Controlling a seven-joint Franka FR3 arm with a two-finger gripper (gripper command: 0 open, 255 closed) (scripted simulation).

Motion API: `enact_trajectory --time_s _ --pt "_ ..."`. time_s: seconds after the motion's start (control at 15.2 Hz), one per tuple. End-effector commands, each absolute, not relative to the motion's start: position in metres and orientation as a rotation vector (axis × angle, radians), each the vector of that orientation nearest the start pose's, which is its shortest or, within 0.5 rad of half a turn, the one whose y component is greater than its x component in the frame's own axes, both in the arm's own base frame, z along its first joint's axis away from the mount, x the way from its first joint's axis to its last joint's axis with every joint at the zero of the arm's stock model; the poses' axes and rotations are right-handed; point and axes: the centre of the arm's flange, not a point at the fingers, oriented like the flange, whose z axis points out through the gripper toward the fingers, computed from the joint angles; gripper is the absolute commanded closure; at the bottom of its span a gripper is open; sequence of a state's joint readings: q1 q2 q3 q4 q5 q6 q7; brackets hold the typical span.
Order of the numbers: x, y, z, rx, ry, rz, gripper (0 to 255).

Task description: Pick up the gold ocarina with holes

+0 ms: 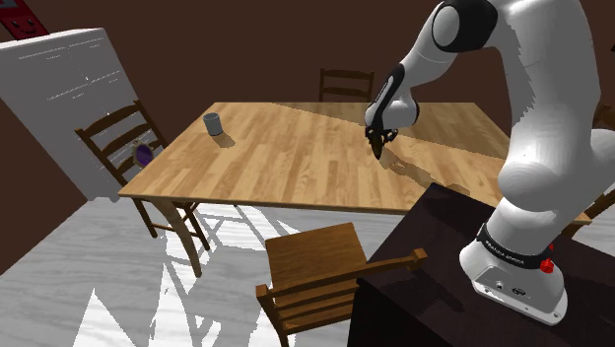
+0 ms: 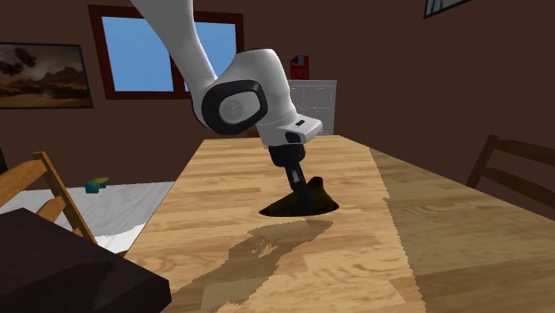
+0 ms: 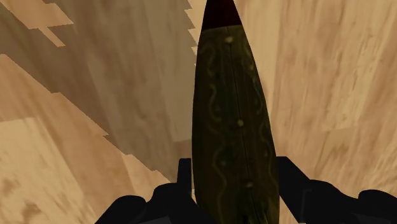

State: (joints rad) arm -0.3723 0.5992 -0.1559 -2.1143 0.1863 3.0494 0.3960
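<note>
Ocarina (image 3: 232,95), dark olive with pale markings, clasped in gripper (image 3: 233,164).

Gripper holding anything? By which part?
Yes. The gripper clasps the ocarina across its wide body, far from the dark red tip.

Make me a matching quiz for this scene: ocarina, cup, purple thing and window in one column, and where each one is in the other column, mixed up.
Things:
1. ocarina
2. cup
3. purple thing
4. window

Places:
A. on a chair
B. in the wall
C. on the table, at the gripper
D. on the table near a corner, away from the gripper

Pairs: 1-C, 2-D, 3-A, 4-B
</note>
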Motion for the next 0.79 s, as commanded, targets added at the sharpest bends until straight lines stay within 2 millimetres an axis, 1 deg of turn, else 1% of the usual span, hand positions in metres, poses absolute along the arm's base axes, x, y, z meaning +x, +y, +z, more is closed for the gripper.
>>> enact_trajectory --time_s 0.0,0.73 --pt "0.511 -0.313 0.175 -2.714 1.599 -0.55 255" --pt "0.511 -0.313 0.233 -2.714 1.599 -0.55 255"
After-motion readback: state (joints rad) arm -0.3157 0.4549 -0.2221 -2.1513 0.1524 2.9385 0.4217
